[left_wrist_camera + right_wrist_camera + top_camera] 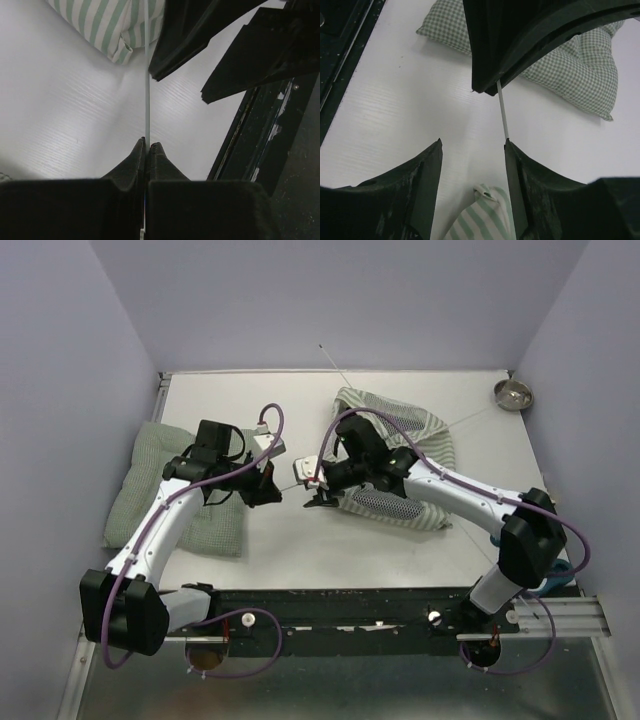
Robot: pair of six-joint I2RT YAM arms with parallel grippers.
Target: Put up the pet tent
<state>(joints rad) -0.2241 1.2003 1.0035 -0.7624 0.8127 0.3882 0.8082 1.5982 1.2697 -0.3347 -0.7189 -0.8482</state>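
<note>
Pinches the pole tight in the left gripper, with the right gripper spread open around it, near the tent.

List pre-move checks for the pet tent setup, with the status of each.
1. Left grip on pole: ok. The left gripper is shut on the thin whitish pole, which runs straight out from between its fingertips.
2. Right grip on pole: not ok. The right gripper is open, and the pole only passes along one finger, unclamped.
3. Tent standing: not ok. The pet tent lies crumpled, not raised.
4. Pole seated in the tent fabric: cannot tell. The far end is hidden behind the right arm.
5. Cushion out of the way: ok. The checked cushion lies apart from the tent, on the left arm's side.
</note>
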